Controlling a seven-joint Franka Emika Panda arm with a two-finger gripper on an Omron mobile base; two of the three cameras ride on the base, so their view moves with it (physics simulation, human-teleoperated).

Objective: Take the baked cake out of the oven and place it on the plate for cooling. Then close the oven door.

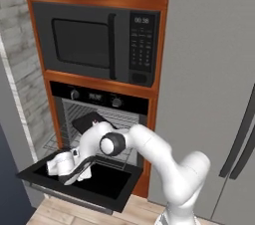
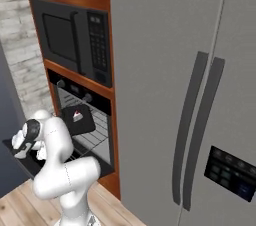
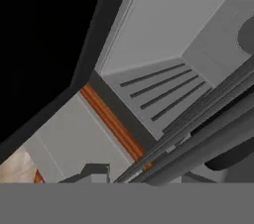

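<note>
Seen from low inside the oven (image 3: 163,25), pale grey cavity walls carry a row of dark vent slots (image 3: 163,89), while dark wire rack bars (image 3: 208,129) cut diagonally across the right. A black door panel (image 3: 44,34) covers the left, edged by an orange-brown wooden strip (image 3: 111,121).

Even, soft rendered light is falling across both base views, casting no hard shadows and no glare. The refrigerator (image 2: 165,70) is reading flat grey. The oven (image 1: 102,119) cavity is looking dimmer inside. All views are appearing slightly soft and coarse. In the hand view, a large black area is taking up the upper left.
</note>
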